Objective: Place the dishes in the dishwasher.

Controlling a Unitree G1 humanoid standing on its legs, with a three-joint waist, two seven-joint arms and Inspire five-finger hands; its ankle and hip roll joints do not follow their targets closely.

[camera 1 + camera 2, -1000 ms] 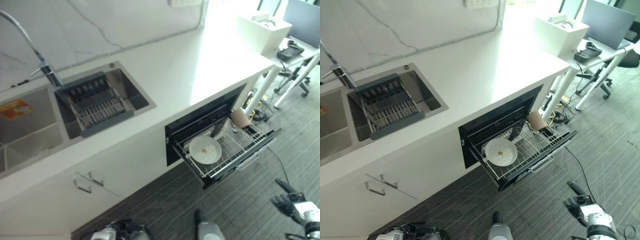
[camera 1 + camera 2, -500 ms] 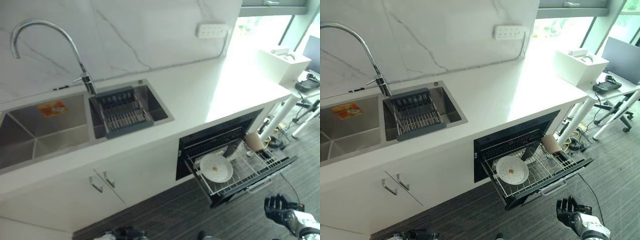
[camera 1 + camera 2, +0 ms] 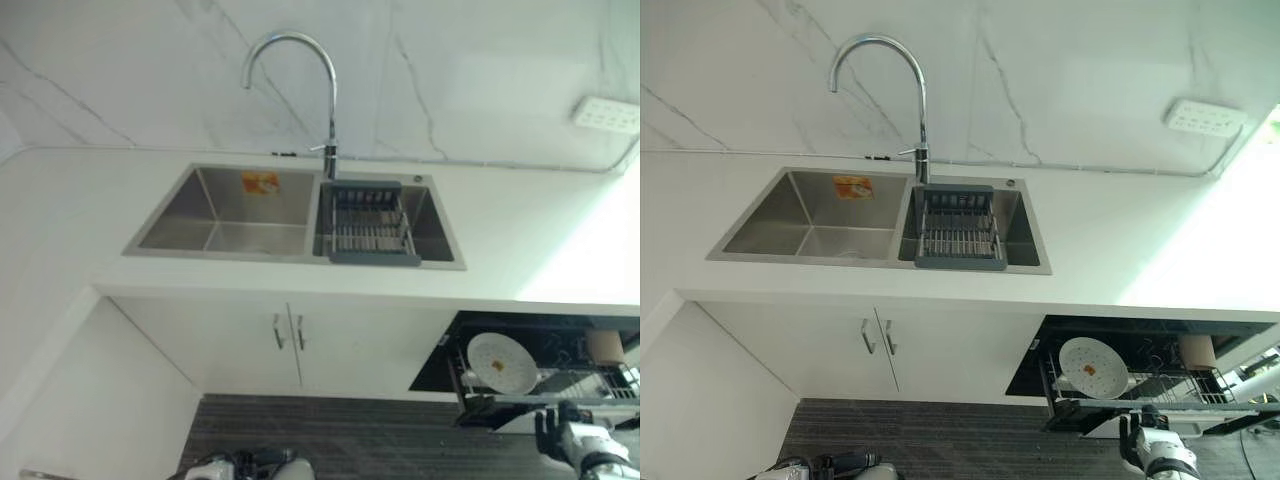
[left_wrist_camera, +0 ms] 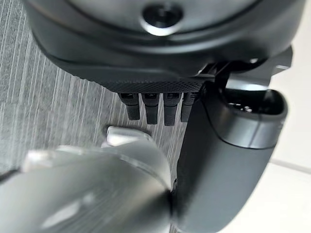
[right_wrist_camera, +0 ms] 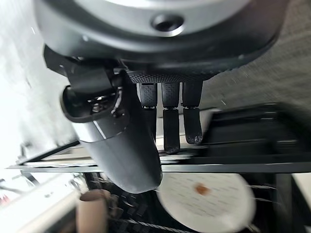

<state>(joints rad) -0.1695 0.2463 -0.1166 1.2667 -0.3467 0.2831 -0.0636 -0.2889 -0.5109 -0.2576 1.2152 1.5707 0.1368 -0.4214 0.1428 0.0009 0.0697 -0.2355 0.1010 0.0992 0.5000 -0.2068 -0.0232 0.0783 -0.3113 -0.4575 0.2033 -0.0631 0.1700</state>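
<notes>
The right robot hand point(image 3: 572, 442) hangs nearest, low at the right, its fingers point(image 5: 171, 127) closed and holding nothing, just before the pulled-out rack point(image 3: 1160, 385). The left robot hand point(image 4: 160, 104) hangs over the floor, fingers straight, empty. In the rack lie a white plate point(image 3: 1092, 367) and a tan cup point(image 3: 1196, 352). The view has swung left since a second ago, so the sink point(image 3: 830, 225) on the surface point(image 3: 1110, 240) is now central; probably the rack is pushed in next.
</notes>
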